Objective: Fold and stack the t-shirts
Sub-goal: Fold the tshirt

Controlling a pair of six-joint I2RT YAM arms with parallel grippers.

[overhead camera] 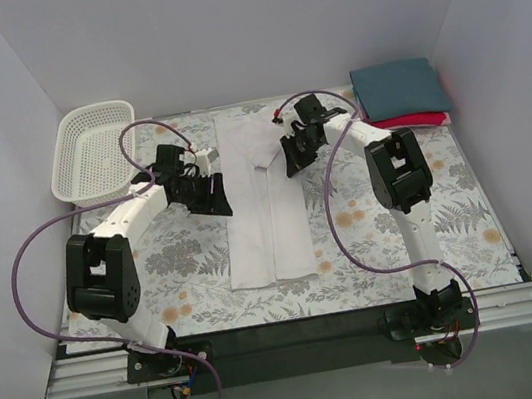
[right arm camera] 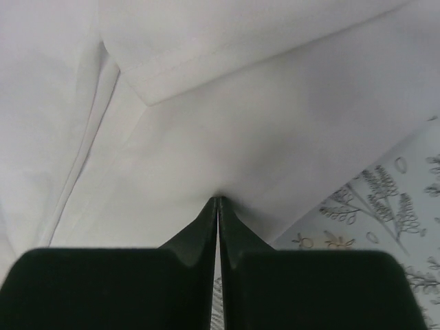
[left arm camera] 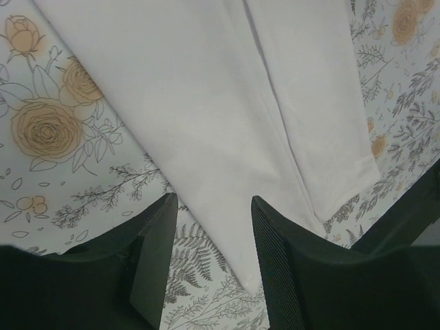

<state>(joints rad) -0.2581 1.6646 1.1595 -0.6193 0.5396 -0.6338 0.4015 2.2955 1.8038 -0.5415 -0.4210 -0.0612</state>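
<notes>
A white t-shirt lies in the middle of the table, folded lengthwise into a long narrow strip. My left gripper stands open at the strip's left edge. In the left wrist view its jaws straddle the edge of the white cloth without touching it. My right gripper is at the strip's upper right edge. Seen from the right wrist, its fingertips are pressed together on a pucker of the white cloth. A folded dark teal shirt rests on a folded red shirt at the back right corner.
A white mesh basket stands at the back left, just behind my left arm. The floral table cloth covers the table. White walls close in the left, back and right sides.
</notes>
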